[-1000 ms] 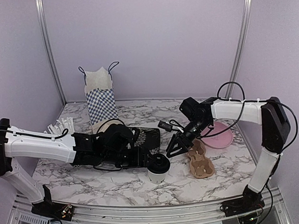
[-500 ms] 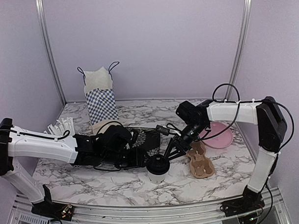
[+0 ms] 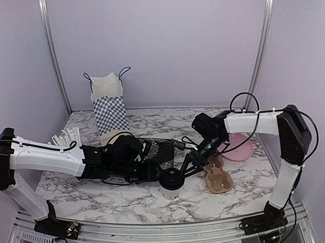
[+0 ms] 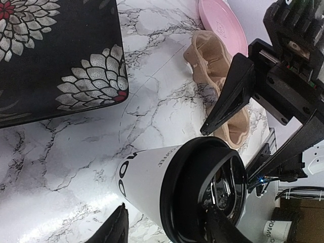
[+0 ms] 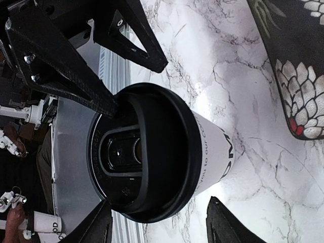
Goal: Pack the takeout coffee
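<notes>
- Left gripper (image 4: pixel 167 229): jaws apart, straddling the upright takeout coffee (image 3: pixel 170 187); arm stretched out low over the table (image 3: pixel 101 194).
- Right gripper (image 5: pixel 159 200): jaws wide either side of the cup's lid; wrist pitched down, elbow raised.

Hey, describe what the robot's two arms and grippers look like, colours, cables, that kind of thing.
The left arm and right arm have white shells with black joints and wrists. Loose black cables loop along them. The left gripper and right gripper are all black, with flat, tapered, wedge-shaped fingers.
</notes>
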`<action>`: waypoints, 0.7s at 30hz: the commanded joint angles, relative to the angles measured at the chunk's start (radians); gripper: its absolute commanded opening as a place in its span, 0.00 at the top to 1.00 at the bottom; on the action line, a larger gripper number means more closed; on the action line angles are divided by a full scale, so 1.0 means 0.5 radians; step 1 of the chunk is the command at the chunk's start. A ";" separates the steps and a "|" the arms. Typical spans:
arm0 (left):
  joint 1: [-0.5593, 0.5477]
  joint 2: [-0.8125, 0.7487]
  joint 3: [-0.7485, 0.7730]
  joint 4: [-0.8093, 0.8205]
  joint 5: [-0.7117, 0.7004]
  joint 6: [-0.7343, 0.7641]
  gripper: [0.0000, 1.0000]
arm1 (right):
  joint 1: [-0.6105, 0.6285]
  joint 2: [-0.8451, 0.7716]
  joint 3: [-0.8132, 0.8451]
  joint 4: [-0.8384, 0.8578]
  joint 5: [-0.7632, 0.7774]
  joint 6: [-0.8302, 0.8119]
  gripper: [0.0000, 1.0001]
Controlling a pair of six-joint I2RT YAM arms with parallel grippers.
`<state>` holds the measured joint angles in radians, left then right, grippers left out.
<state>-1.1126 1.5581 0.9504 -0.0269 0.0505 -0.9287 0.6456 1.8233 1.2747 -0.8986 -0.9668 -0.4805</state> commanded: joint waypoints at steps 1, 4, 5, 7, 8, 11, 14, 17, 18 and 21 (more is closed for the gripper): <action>0.007 0.123 -0.059 -0.318 -0.009 0.057 0.48 | 0.001 0.008 -0.059 0.041 0.074 0.032 0.41; 0.007 0.162 -0.057 -0.391 -0.022 0.083 0.48 | 0.002 0.032 -0.071 0.067 0.120 0.061 0.45; 0.007 0.174 -0.061 -0.408 -0.030 0.087 0.48 | 0.002 0.043 -0.075 0.078 0.138 0.076 0.46; 0.007 0.192 -0.068 -0.419 -0.034 0.089 0.48 | 0.003 0.067 -0.083 0.092 0.166 0.096 0.47; 0.007 0.198 -0.069 -0.419 -0.036 0.090 0.48 | 0.002 0.080 -0.089 0.098 0.172 0.104 0.48; 0.007 0.202 -0.040 -0.419 -0.042 0.110 0.48 | 0.000 0.099 -0.082 0.102 0.182 0.111 0.50; 0.007 0.191 0.002 -0.419 -0.048 0.146 0.48 | -0.008 0.087 -0.070 0.105 0.212 0.105 0.52; 0.007 0.189 0.034 -0.420 -0.062 0.184 0.46 | -0.010 0.079 -0.113 0.165 0.257 0.131 0.54; 0.007 0.193 0.046 -0.419 -0.060 0.199 0.46 | -0.011 0.089 -0.119 0.168 0.257 0.131 0.55; 0.007 0.202 0.080 -0.419 -0.055 0.233 0.45 | -0.011 0.107 -0.105 0.162 0.272 0.136 0.55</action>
<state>-1.1126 1.5982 0.9974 -0.0631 0.0452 -0.8669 0.6430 1.8259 1.2400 -0.8963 -1.0069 -0.4252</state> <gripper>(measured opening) 0.546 0.454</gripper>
